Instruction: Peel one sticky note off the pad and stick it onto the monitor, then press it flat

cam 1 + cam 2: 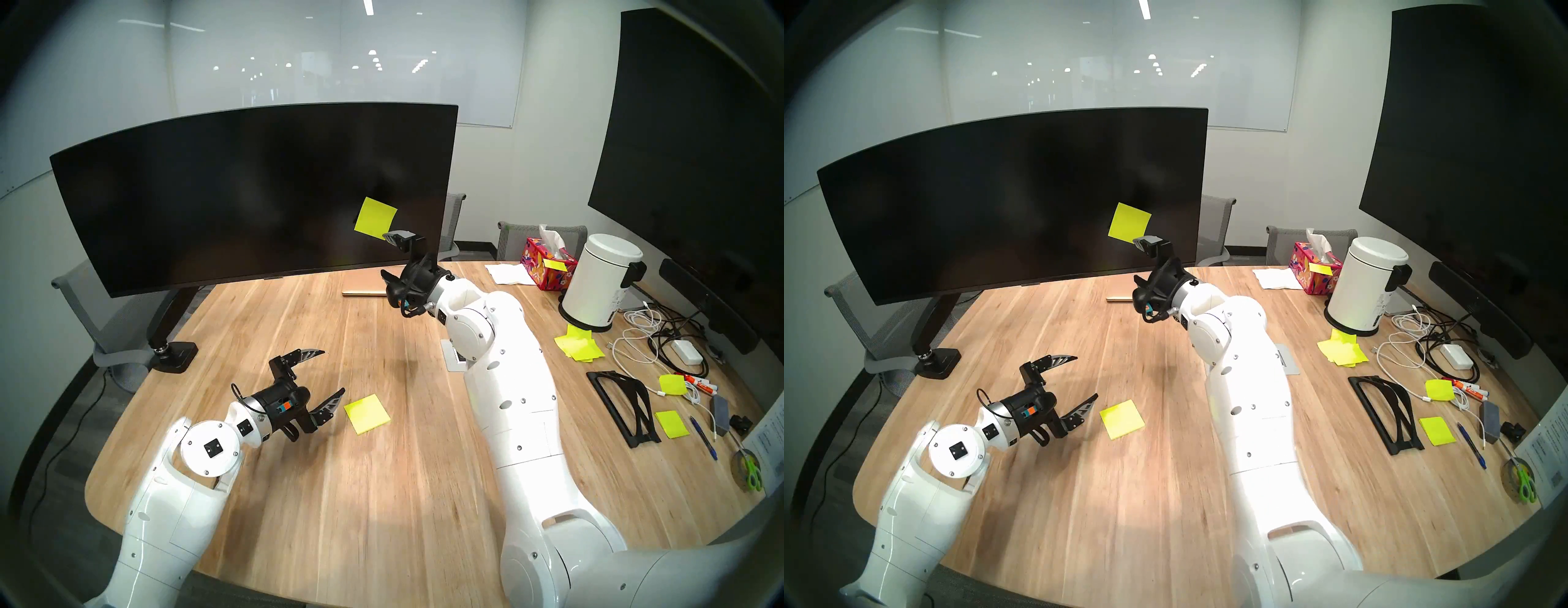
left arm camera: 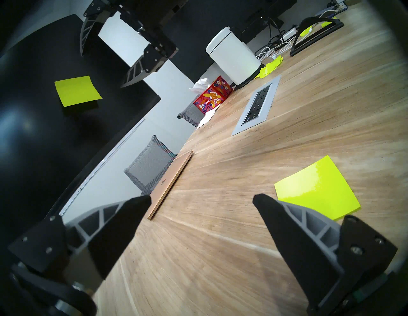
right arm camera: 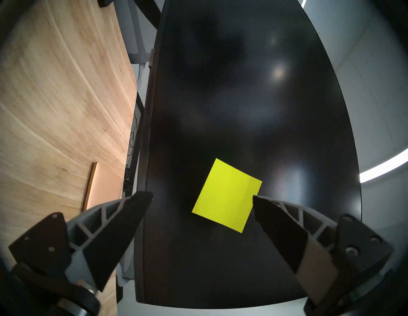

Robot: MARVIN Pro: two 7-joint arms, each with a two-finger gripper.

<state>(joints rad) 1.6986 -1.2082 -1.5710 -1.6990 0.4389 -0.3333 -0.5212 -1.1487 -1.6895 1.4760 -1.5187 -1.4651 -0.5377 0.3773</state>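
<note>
So the sticky note is already off the pad and sitting on the monitor, low on the screen's right half, over the far edge of the wooden table. Looks like peel and stick are done. What's left, I'd guess, is the press-flat bit; from the left wrist view its lower edge seems to lift a little off the glass, though I can't be sure.

The note is square, so no real long axis. It's stuck on crooked, rotated so one corner points up and to the right rather than sitting level with the bezel.

The right gripper has its fingers spread wide with nothing in them; one fingertip is right at the note's edge, touching or not I can't tell. The left gripper is also wide open and empty, hovering low just beside the pad, near the table's front-left part.
</note>
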